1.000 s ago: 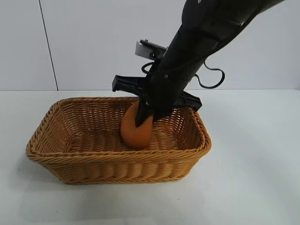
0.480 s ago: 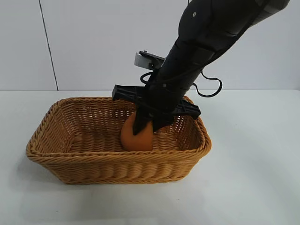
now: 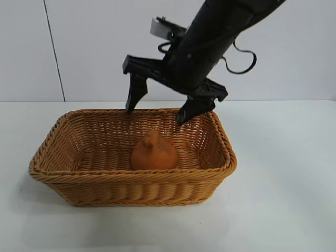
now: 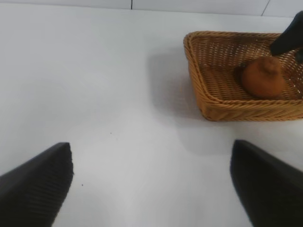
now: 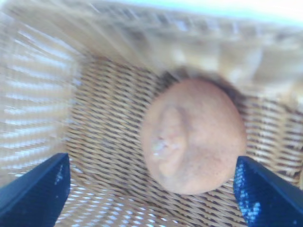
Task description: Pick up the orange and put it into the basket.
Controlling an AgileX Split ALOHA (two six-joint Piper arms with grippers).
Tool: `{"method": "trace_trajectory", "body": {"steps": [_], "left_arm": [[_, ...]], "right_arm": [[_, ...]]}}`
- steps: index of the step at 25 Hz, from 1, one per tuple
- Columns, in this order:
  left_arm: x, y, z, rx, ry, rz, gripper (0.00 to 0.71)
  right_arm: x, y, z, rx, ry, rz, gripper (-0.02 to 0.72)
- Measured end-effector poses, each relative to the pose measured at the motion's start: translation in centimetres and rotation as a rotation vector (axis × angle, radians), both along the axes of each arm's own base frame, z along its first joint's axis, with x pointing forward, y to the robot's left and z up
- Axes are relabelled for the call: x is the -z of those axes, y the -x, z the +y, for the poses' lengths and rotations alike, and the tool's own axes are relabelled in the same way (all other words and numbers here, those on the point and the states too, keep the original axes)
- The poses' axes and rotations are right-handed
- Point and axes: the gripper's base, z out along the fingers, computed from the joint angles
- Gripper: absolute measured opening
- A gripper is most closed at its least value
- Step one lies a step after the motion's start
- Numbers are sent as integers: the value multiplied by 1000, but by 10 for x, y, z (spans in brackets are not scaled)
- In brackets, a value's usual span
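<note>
One fruit, one basket, two grippers. A squat, round, matte orange fruit with a knobbly bump on top and slightly wrinkled skin, sitting on the floor inside a big, tan-orange, rectangle-shaped woven wicker basket, a bit toward the basket's right half in the exterior view, touching nothing but the weave under it. Sloping woven sides on the basket and a thick braided rim all the way round, with lots of room left around the fruit. Smooth white table under the basket and a plain pale wall behind. Black right gripper up in the air above the basket, apart from the fruit, its two hard pointed fingers spread wide with nothing between them. A thin black cable looping beside that arm. In the right wrist view, the fruit straight below, bump showing, between two dark blue-black fingertips. Black left gripper well away from the basket, high over the bare table, its two dull dark fingers also spread wide and holding nothing.
</note>
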Motion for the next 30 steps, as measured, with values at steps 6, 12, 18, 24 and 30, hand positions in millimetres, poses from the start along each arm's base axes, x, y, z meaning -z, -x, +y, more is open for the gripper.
{"method": "trace_trajectory", "body": {"steps": [6,12,18,24,30], "left_arm": [[0,0,0,0,0,0,643],[0,0,0,0,0,0,643],[0,0,0,0,0,0,643],[0,0,0,0,0,0,643],[0,0,0,0,0,0,643]], "right_arm": [[-44,-3,-9,-53,166,1,651],[-65,-19,-44,36,319,-1,651],[-63,-39,-99,141,370,71,649],[-63,-60,-178,295,381,108,641],[-63,-65,-242,427,367,137,641]]}}
